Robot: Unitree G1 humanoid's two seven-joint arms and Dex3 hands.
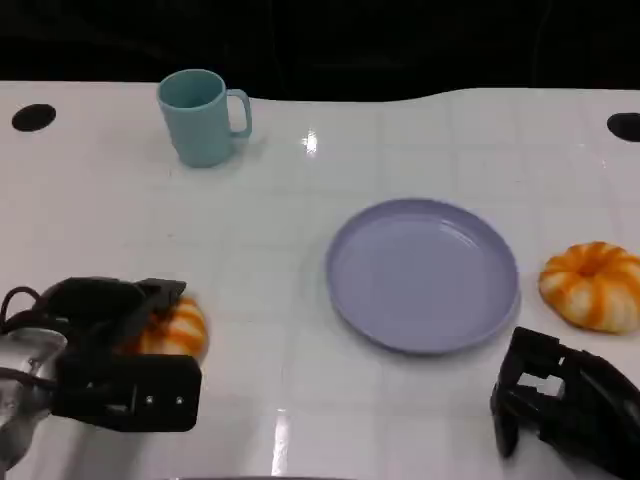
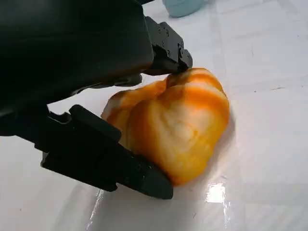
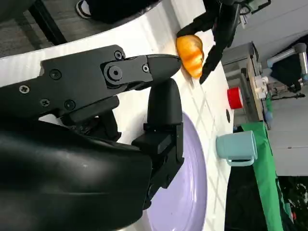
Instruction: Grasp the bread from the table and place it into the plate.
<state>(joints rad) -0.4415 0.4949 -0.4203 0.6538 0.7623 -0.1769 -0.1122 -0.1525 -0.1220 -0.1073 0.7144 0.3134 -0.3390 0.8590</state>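
An orange-and-white bread (image 1: 178, 328) lies on the white table at the lower left. My left hand (image 1: 110, 360) is closing on it, with one finger on each side. In the left wrist view the bread (image 2: 178, 125) sits between two black fingers (image 2: 120, 168) that both touch it, and its underside is close to the table. The lilac plate (image 1: 420, 275) stands bare at the table's middle. My right hand (image 1: 560, 405) rests at the lower right, near the plate's front edge, fingers closed and holding nothing. The right wrist view shows my right hand (image 3: 96, 120), the plate (image 3: 187, 192) and the far bread (image 3: 190, 54).
A second orange-and-white bread (image 1: 593, 285) lies just right of the plate. A light blue mug (image 1: 203, 115) stands at the back left. Black round marks sit near the table's far corners. A red object (image 3: 234, 97) stands beyond the table in the right wrist view.
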